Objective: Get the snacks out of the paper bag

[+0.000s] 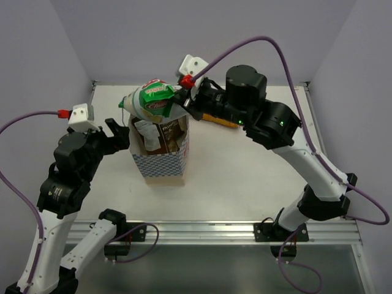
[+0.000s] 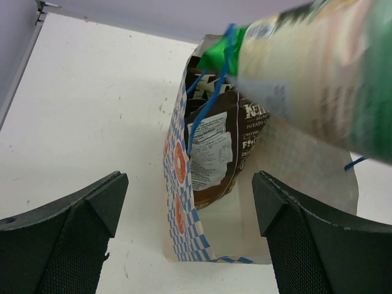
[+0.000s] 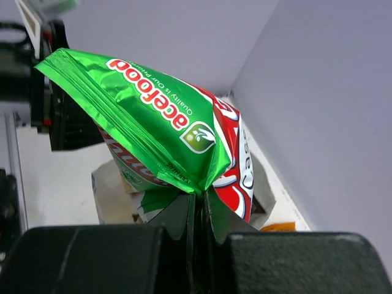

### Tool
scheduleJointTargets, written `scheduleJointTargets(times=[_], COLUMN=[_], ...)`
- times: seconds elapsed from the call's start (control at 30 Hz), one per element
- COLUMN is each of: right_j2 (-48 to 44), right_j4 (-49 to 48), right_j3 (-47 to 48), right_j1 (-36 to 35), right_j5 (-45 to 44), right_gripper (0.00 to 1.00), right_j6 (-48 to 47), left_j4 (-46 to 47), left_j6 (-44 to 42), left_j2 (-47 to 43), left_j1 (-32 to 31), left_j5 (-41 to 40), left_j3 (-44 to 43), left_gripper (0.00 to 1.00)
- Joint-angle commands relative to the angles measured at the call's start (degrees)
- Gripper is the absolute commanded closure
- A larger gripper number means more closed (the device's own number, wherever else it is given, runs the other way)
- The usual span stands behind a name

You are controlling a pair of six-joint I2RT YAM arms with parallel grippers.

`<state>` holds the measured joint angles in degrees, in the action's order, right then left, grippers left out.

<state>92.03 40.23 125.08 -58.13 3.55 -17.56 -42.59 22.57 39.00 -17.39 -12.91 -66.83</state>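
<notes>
The checked paper bag (image 1: 160, 164) stands upright mid-table with its mouth open. My right gripper (image 1: 184, 101) is shut on the edge of the green-and-white chip bag (image 1: 154, 101) and holds it in the air above the bag's mouth; it fills the right wrist view (image 3: 165, 128). Two dark brown packets (image 1: 164, 136) stand inside the paper bag (image 2: 184, 208), also seen in the left wrist view (image 2: 217, 147). The orange packet (image 1: 220, 120) lies on the table behind the bag, under the right arm. My left gripper (image 1: 120, 136) is open and empty, just left of the bag.
The table (image 1: 245, 184) has a raised rim at the back and sides and a metal rail (image 1: 208, 231) along the near edge. A blue string handle (image 2: 211, 92) hangs over the bag's mouth. Purple cables loop above both arms.
</notes>
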Motion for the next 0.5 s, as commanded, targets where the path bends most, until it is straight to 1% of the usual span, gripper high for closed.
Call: scheduleJointTargets(times=[0.0,0.03,0.1,0.13,0.17,0.23,0.27,0.37,0.4,0.43,0.47], right_j2=[-5.4,-6.4,-8.7,-10.8,-11.9,-13.4,-13.7,-14.2,-14.7,-15.0,-15.5], right_j4=[-17.1,-19.1,-23.5,-27.4,-29.5,-33.7,-34.1,-34.0,-34.0,-32.2,-31.1], right_j3=[-2.7,-2.7,-5.9,-7.0,-9.4,-11.2,-11.4,-12.6,-13.4,-14.3,-16.2], right_j1=[-0.3,-0.3,-0.3,-0.3,-0.3,-0.1,0.1,3.4,6.4,8.3,10.5], right_j5=[-3.1,-3.5,-4.9,-5.7,-8.8,-12.9,-18.0,-24.1,-26.8,-27.5,-28.2], right_gripper=[1.00,1.00,1.00,1.00,1.00,1.00,1.00,1.00,1.00,1.00,1.00], right_j6=[1.8,1.8,2.1,2.1,1.2,-0.6,-2.4,-2.4,-1.5,-0.1,4.2], left_j4=[0.5,0.5,0.3,0.2,0.1,0.2,0.3,0.7,0.9,1.0,1.1], left_j6=[1.4,1.4,1.3,1.3,1.3,1.3,1.3,1.3,1.2,1.2,1.2], left_j2=[-1.3,-1.6,-1.7,-1.8,-1.8,-2.0,-2.0,-2.0,-1.9,-1.8,-1.7], left_j1=[-0.4,-0.4,-0.4,-0.4,-0.4,-0.4,-0.4,-0.4,-0.5,-0.5,-0.5], left_j5=[-2.7,-2.7,-2.9,-2.8,-2.8,-2.7,-2.6,-1.9,-1.5,-1.3,-1.1], left_j3=[0.3,0.3,0.4,0.5,0.5,0.7,0.8,1.0,1.0,1.2,1.3], left_gripper=[0.11,0.11,0.11,0.11,0.11,0.11,0.11,0.11,0.11,0.11,0.11])
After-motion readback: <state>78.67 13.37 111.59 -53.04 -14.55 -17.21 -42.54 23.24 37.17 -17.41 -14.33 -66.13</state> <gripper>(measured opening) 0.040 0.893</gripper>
